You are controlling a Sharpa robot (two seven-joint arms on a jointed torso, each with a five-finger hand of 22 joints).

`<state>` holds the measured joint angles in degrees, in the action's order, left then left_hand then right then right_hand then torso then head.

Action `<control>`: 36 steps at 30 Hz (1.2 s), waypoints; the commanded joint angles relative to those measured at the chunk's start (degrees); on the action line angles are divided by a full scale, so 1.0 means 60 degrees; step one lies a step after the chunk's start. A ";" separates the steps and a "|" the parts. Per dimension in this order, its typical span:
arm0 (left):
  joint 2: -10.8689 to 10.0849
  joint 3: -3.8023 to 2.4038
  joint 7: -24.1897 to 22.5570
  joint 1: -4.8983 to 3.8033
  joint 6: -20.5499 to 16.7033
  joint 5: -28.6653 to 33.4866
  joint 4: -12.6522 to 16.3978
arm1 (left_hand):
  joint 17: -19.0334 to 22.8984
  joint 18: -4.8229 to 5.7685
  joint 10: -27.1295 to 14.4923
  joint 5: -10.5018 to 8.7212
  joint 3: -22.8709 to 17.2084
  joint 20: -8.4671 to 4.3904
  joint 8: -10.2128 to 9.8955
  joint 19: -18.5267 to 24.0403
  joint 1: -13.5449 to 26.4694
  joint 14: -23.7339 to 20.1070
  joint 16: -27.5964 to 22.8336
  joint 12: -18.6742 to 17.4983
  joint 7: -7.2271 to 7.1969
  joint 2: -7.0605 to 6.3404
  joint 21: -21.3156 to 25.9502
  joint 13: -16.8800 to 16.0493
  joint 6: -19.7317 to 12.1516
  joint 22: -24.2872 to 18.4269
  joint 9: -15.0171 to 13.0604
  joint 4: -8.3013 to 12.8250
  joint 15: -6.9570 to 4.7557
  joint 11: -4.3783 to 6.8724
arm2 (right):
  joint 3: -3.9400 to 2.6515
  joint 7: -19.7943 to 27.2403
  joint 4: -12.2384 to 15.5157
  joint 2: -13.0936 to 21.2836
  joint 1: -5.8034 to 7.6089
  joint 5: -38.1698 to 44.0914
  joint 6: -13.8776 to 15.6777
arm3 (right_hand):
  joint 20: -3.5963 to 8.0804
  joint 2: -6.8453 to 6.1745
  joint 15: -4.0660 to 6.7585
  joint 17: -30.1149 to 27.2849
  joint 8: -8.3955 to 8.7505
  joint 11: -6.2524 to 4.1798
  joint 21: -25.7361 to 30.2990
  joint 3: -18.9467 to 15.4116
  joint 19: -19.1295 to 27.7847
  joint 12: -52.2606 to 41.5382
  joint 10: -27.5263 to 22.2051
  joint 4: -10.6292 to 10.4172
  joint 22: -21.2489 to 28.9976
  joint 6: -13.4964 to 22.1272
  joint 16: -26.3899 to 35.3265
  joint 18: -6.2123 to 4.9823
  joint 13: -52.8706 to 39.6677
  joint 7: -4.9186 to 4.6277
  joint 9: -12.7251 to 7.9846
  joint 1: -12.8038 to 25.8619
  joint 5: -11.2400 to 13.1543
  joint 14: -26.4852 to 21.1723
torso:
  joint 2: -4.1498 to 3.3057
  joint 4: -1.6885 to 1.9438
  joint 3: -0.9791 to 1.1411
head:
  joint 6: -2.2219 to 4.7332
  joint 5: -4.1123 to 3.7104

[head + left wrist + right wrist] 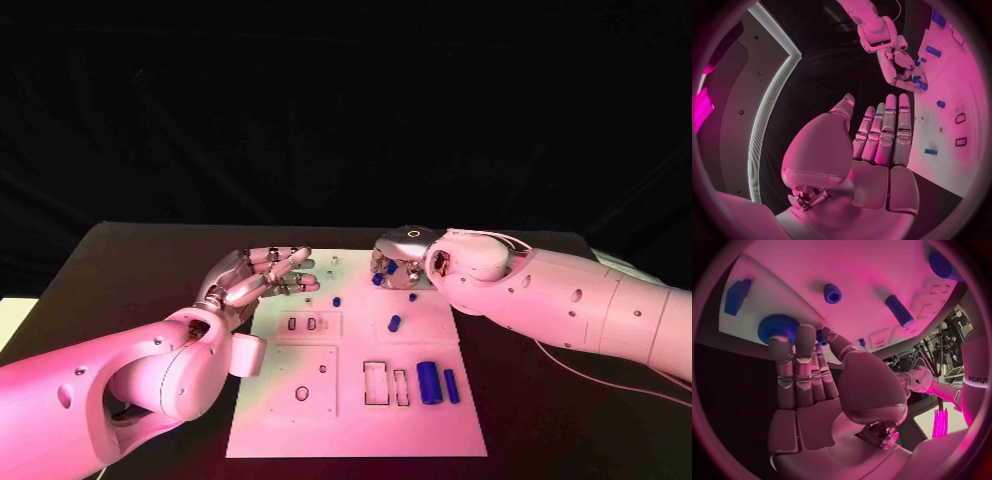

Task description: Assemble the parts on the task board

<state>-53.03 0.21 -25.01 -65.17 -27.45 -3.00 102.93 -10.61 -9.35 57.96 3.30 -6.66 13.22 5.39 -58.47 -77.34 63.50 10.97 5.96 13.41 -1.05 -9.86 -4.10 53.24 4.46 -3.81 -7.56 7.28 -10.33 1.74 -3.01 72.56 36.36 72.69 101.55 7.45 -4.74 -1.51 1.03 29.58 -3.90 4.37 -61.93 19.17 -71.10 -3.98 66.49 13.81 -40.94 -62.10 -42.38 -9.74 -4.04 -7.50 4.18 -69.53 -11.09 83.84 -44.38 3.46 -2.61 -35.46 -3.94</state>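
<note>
The left hand (260,278), nearest, hovers with fingers apart, empty, while the right hand (404,262) at twelve o'clock on the task board (346,420) pinches a small blue part (821,336) (likely light, rigid, slippery; best gripped by its sides).

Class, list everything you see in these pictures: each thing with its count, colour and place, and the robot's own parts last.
Table: one, black, under everything.
Task board: one, white, mid-table, with cut-out slots.
Cylinders: two, blue, lying side by side at the board's near right.
Small parts: several, blue, scattered on the board's far half.
Gear: one, blue, on the board at the right hand's fingertips.
Left hand: silver, fingers apart, holding nothing, over the board's left edge.
Right hand: silver, over the board's far edge, fingertips at a small blue part; grip unclear.
</note>
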 commanded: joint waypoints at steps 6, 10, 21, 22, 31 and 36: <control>-0.0012 -0.0009 0.0014 -0.0012 0.0237 -0.0015 0.0029 | -0.0016 -0.0164 -0.0040 -0.0005 -0.0001 0.0025 -0.0069 -0.0024 0.0024 -0.0060 -0.0043 -0.0045 0.0104 0.0110 0.0034 0.0017 -0.0027 -0.0017 0.0015 0.0065 0.0012 -0.0043 | -0.0004 0.0016 -0.0027 -0.0057 -0.0004 0.0029 -0.0064 | -0.0014 0.0197 -0.0001 0.0350 -0.0085 -0.0057 -0.0298 0.0143 -0.0025 -0.0066 0.0164 -0.0232 -0.0308 -0.0308 -0.0438 0.0211 -0.0006 0.0058 0.0050 0.0081 0.0177 0.0112 | -0.0081 0.0020 -0.0020 | -0.0011 -0.0038; -0.0017 -0.0009 0.0051 -0.0012 0.0240 -0.0014 0.0025 | -0.0019 -0.0164 -0.0045 -0.0004 -0.0001 0.0026 -0.0073 -0.0024 0.0025 -0.0062 -0.0046 -0.0050 0.0107 0.0113 0.0039 0.0018 -0.0030 -0.0019 0.0015 0.0069 0.0014 -0.0046 | -0.0005 0.0046 -0.0008 -0.0042 -0.0004 -0.0035 0.0076 | 0.0001 0.0245 0.0018 0.0534 -0.0112 -0.0089 -0.0434 0.0187 -0.0064 -0.0089 0.0258 -0.0327 -0.0481 -0.0419 -0.0639 0.0233 -0.0011 0.0086 0.0076 0.0095 0.0277 0.0118 | -0.0103 0.0028 -0.0031 | -0.0033 -0.0033; -0.0036 -0.0009 0.0173 -0.0012 0.0260 0.0043 -0.0005 | -0.0028 -0.0165 -0.0055 -0.0004 -0.0006 0.0029 -0.0081 -0.0025 0.0016 -0.0062 -0.0050 -0.0060 0.0112 0.0123 0.0048 0.0020 -0.0035 -0.0023 0.0015 0.0083 0.0016 -0.0050 | -0.0018 0.0165 0.0152 0.0048 -0.0005 -0.0408 0.0706 | 0.0035 0.0287 0.0065 0.0953 -0.0171 -0.0154 -0.0784 0.0277 -0.0215 -0.0146 0.0492 -0.0477 -0.0956 -0.0640 -0.1092 0.0303 -0.0033 0.0145 0.0138 0.0058 0.0384 0.0151 | -0.0163 0.0040 -0.0041 | -0.0012 -0.0037; -0.0037 -0.0009 0.0190 -0.0012 0.0263 0.0047 -0.0008 | -0.0037 -0.0167 -0.0066 -0.0003 -0.0012 0.0030 -0.0089 -0.0030 0.0003 -0.0060 -0.0052 -0.0071 0.0116 0.0133 0.0055 0.0023 -0.0040 -0.0026 0.0015 0.0101 0.0017 -0.0054 | -0.0024 0.0157 0.0169 0.0052 -0.0005 -0.0492 0.0861 | 0.0047 0.0312 0.0089 0.1048 -0.0196 -0.0176 -0.0864 0.0289 -0.0254 -0.0172 0.0575 -0.0532 -0.1063 -0.0703 -0.1197 0.0319 -0.0046 0.0172 0.0160 0.0062 0.0474 0.0164 | -0.0163 0.0041 -0.0042 | 0.0001 -0.0035; -0.0044 -0.0008 0.0261 -0.0012 0.0301 0.0061 -0.0034 | -0.0055 -0.0168 -0.0093 -0.0004 -0.0018 0.0034 -0.0110 -0.0038 -0.0013 -0.0058 -0.0059 -0.0094 0.0132 0.0144 0.0069 0.0029 -0.0059 -0.0033 0.0017 0.0132 0.0021 -0.0065 | -0.0135 -0.0307 0.0280 0.0058 -0.0003 -0.1265 0.1818 | 0.0105 0.0477 0.0145 0.1134 -0.0286 -0.0265 -0.1019 0.0450 -0.0249 -0.0206 0.0835 -0.0803 -0.1212 -0.0902 -0.1384 0.0334 -0.0078 0.0258 0.0264 -0.0014 0.0872 0.0104 | -0.0195 0.0062 -0.0064 | 0.0034 -0.0050; -0.0046 -0.0008 0.0274 -0.0012 0.0316 0.0062 -0.0035 | -0.0058 -0.0168 -0.0101 -0.0004 -0.0017 0.0036 -0.0115 -0.0039 -0.0013 -0.0059 -0.0061 -0.0100 0.0136 0.0144 0.0073 0.0030 -0.0066 -0.0034 0.0018 0.0137 0.0023 -0.0069 | -0.0167 -0.0505 0.0276 -0.0004 0.0000 -0.1327 0.2001 | 0.0113 0.0486 0.0154 0.1154 -0.0309 -0.0280 -0.1042 0.0486 -0.0248 -0.0215 0.0889 -0.0831 -0.1236 -0.0941 -0.1417 0.0337 -0.0085 0.0272 0.0289 -0.0041 0.0897 0.0096 | -0.0213 0.0084 -0.0070 | 0.0053 -0.0034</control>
<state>-53.31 0.20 -23.34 -65.18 -26.94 -2.74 102.68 -10.91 -9.34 57.74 3.30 -6.82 13.22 4.94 -58.46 -77.41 63.50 10.97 5.72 13.40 -0.52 -9.66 -4.00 53.23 4.30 -3.77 -7.08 7.28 -10.54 0.77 -4.22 74.15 36.46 72.70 95.11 16.62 -4.42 0.70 1.56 36.46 -5.35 2.65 -67.82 21.75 -72.45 -5.02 71.41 9.13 -48.31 -66.36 -50.69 -8.84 -4.46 -6.92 4.83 -69.62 -5.84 83.93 -45.57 3.86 -2.98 -35.19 -4.21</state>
